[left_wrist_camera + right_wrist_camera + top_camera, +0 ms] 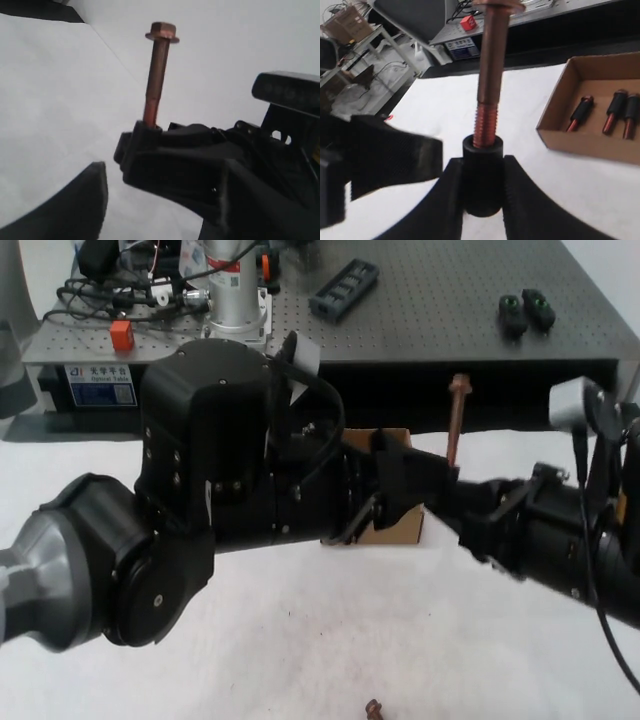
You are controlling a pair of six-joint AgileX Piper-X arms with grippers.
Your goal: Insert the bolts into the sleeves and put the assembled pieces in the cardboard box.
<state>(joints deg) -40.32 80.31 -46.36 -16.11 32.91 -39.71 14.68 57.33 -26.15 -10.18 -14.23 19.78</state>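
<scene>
Right, the right gripper is clamped on a black sleeve. A copper bolt stands upright in its mouth, thread only partly in. The left gripper sits just beside it, fingers spread and holding nothing. The cardboard box lies open on the white cloth with three assembled pieces side by side inside. From above, the bolt rises at two o'clock of the box, and a small copper piece lies at six o'clock.

cardboard box was mostly hidden behind left arm | bolt head was cut off at edge | small copper piece at 6 o'clock was too small to name
</scene>
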